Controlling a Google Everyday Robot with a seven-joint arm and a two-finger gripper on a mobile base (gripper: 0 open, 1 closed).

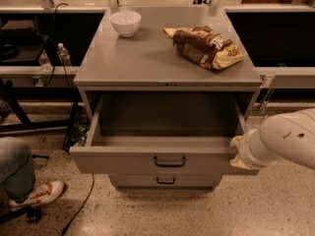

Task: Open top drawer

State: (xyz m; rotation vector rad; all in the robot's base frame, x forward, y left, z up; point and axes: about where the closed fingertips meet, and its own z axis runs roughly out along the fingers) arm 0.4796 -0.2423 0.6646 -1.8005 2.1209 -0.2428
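The top drawer (128,160) of the grey metal cabinet is pulled far out, its deep grey box showing nothing inside. Its small black loop handle (169,161) sits at the centre of the front panel. My gripper (238,152) is at the drawer's right front corner, at the end of my white arm (285,139) that comes in from the right. The arm hides most of the gripper. A shorter drawer with a similar black handle (165,181) sits shut below.
On the cabinet top (138,58) stand a white bowl (125,22) at the back left and a brown snack bag (204,46) at the right. A person's leg and red-white shoe (34,194) are on the floor at the left, by a black cable (81,203).
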